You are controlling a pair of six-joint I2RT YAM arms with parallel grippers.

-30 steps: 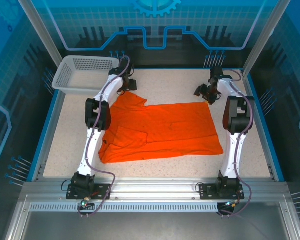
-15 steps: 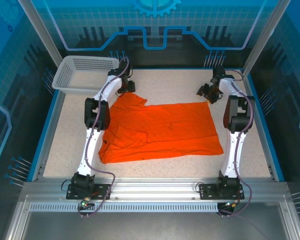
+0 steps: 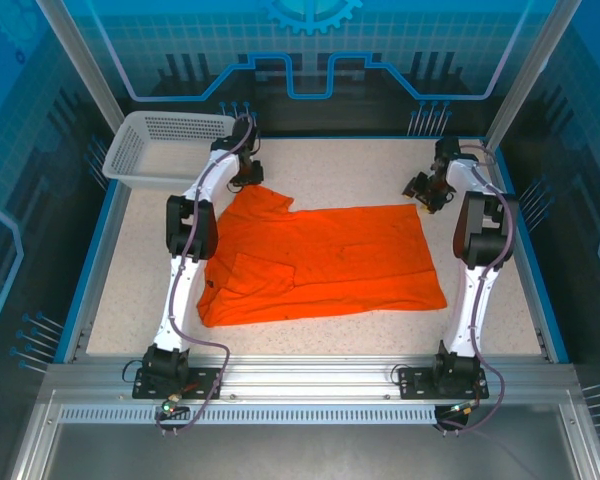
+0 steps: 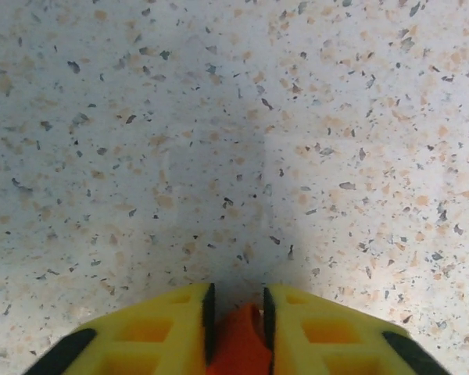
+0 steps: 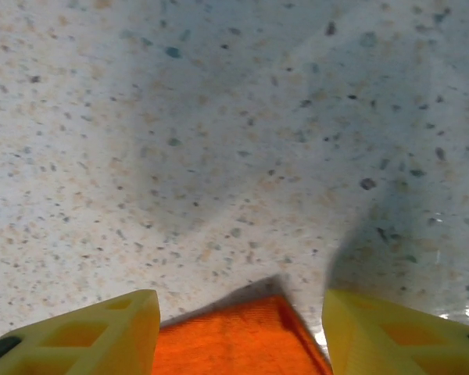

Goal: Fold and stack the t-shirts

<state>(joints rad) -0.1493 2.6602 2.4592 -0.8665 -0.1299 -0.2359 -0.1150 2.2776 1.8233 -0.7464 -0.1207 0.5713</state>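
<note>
A bright orange t-shirt (image 3: 320,260) lies spread flat across the middle of the speckled table. At its far left corner my left gripper (image 3: 248,181) is down on the cloth. In the left wrist view a pinch of orange fabric (image 4: 236,344) sits between the yellow fingers (image 4: 164,332), which are closing on it. My right gripper (image 3: 427,193) is at the shirt's far right corner. Its yellow fingers (image 5: 102,332) stand wide apart on either side of the orange corner (image 5: 230,340), not touching it.
A white mesh basket (image 3: 165,148) stands at the far left corner of the table, just to the left of the left gripper. Blue rails edge the table on both sides. Bare speckled tabletop (image 3: 340,170) lies between the two grippers.
The left gripper is closing onto the shirt's far left corner. The right gripper has shifted a little to the right and narrowed slightly around the far right corner.
</note>
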